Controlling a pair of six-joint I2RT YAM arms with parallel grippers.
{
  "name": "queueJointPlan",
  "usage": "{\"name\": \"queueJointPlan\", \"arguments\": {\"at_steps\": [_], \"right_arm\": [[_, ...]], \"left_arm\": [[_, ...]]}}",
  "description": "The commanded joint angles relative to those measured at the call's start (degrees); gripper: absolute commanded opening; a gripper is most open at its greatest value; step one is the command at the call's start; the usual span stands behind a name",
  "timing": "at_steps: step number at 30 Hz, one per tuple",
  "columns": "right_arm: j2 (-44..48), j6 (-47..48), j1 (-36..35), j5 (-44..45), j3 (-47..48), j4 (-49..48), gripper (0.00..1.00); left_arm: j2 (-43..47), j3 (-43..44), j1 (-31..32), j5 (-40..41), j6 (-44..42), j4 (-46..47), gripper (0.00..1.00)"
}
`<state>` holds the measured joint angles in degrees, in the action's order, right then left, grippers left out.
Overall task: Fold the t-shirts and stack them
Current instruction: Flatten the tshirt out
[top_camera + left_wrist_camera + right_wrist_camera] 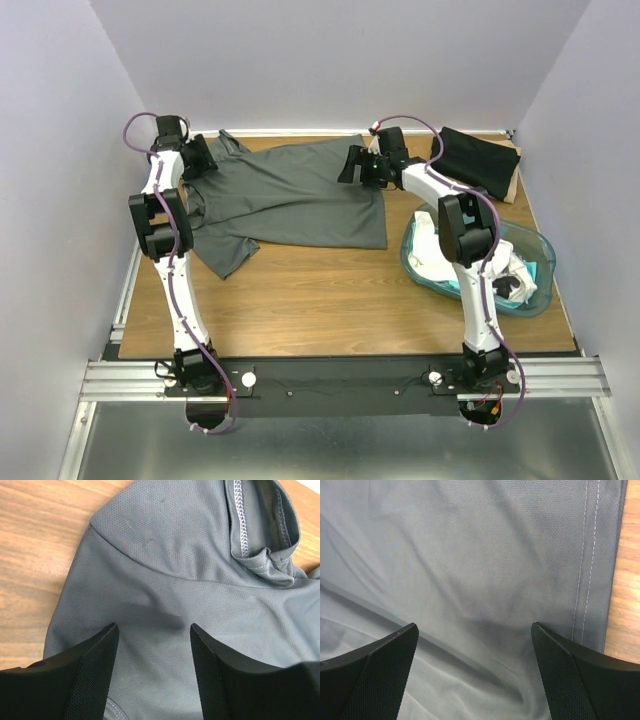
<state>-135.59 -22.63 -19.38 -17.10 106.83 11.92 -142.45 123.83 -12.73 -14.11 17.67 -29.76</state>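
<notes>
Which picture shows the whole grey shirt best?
The top external view: the grey shirt lies spread out there. The left wrist view shows only its collar end, the right wrist view only its stitched hem.

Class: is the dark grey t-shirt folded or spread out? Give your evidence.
Spread out. The dark grey t-shirt lies open across the table, one sleeve sticking out, collar and hem both showing.

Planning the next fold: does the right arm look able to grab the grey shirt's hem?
Likely yes: the right gripper hangs open over the grey shirt, the hem close beside it, nothing between.
</notes>
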Motion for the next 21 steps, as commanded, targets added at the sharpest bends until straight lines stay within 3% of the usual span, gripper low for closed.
{"name": "queueJointPlan", "arguments": {"at_steps": [1,5,10,16,21], "right_arm": [[-3.1,-1.4,0.2,0.8,2.2,1.4,1.0],[-4.8,-2.0,0.2,0.3,3.6,1.6,1.0],[-7.2,-2.2,0.4,0.1,5.1,2.1,1.0],[-7.6,-1.7,0.7,0.6,6.4,2.4,1.0],[-4.9,1.1,0.9,-0.1,6.8,2.4,1.0]], "left_arm": [[-3.4,2.9,-0.5,-2.3,1.0,-3.0,0.68],[-4.1,4.2,-0.6,-3.7,2.0,-2.0,0.68],[1.0,-0.9,-0.5,-3.5,2.6,3.7,0.69],[15.2,-9.4,0.2,-0.6,1.7,8.3,0.71],[28.8,-25.6,3.7,6.5,1.4,9.6,0.73]]}}
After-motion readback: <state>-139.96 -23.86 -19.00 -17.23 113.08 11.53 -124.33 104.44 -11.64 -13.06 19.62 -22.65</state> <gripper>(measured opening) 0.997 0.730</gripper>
